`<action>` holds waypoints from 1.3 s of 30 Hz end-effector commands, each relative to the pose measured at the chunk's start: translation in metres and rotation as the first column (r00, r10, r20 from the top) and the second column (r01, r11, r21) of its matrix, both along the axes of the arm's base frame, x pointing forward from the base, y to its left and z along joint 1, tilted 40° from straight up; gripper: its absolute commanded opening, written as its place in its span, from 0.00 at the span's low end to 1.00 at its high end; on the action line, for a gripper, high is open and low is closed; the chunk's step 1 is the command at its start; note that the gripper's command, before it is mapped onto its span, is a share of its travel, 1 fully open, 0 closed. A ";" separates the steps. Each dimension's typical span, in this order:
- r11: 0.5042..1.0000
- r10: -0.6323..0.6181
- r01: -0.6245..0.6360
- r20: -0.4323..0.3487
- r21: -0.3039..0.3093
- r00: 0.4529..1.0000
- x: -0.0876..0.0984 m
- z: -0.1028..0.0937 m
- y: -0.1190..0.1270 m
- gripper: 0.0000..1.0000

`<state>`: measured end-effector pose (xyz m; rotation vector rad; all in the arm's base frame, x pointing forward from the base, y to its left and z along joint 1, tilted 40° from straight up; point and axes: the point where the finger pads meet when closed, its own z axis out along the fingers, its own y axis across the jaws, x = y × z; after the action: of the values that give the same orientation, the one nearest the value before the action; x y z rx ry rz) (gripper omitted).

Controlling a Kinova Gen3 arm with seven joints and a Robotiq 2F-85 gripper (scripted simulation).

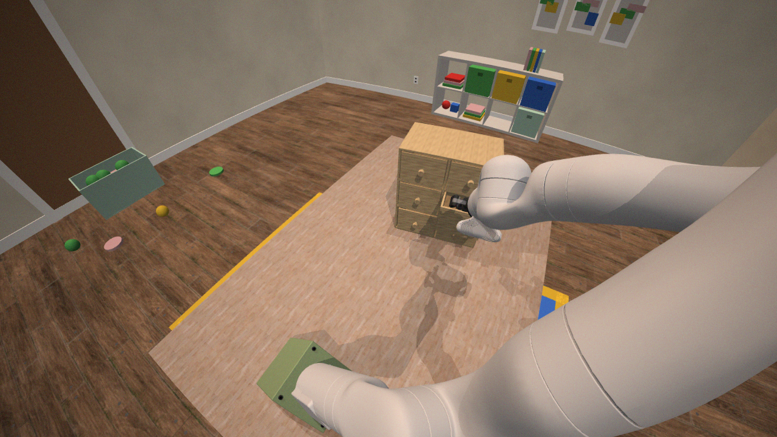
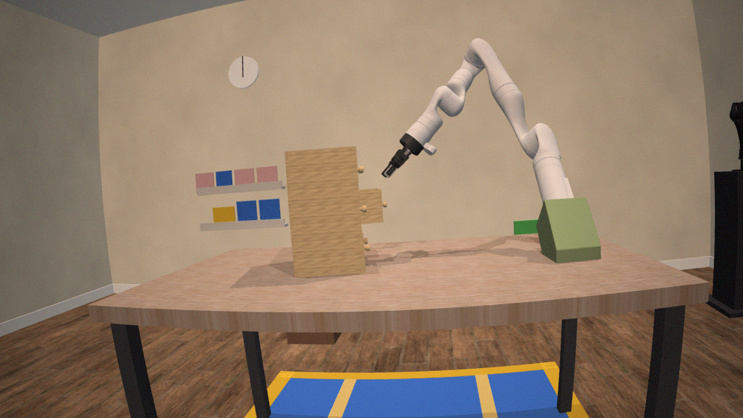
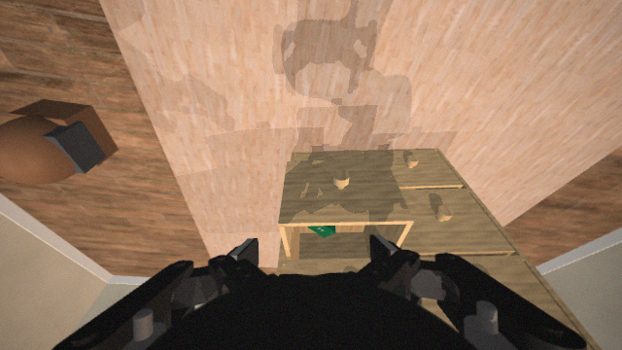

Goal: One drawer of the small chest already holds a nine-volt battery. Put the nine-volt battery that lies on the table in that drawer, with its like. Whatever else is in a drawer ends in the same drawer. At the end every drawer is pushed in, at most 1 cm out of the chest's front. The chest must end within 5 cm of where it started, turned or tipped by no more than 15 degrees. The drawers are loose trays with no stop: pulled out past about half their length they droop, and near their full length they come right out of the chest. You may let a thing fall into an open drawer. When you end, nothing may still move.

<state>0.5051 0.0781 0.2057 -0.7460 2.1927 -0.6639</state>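
The small wooden chest stands upright on the table. Its middle drawer, in the right column in the top view, is pulled partly out and looks level; the other visible drawers look pushed in. A green nine-volt battery lies inside that drawer near its front wall, partly hidden by the rim. No second battery is visible, and the back of the drawer is hidden. My gripper is open and empty, above and just in front of the open drawer.
The table carries the chest and the green arm base. Round knobs stick out of the drawer fronts, including the upper knob beside my gripper. The arm covers the chest's right side in the top view.
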 end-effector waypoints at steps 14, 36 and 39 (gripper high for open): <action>1.000 0.006 -0.006 0.012 0.010 1.000 -0.078 0.016 -0.018 1.00; 1.000 0.004 -0.004 0.011 0.011 1.000 -0.095 0.019 -0.022 1.00; 1.000 0.003 -0.003 0.010 0.011 1.000 -0.095 0.019 -0.022 1.00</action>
<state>0.4108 0.0569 0.2234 -0.7392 2.1857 -0.6455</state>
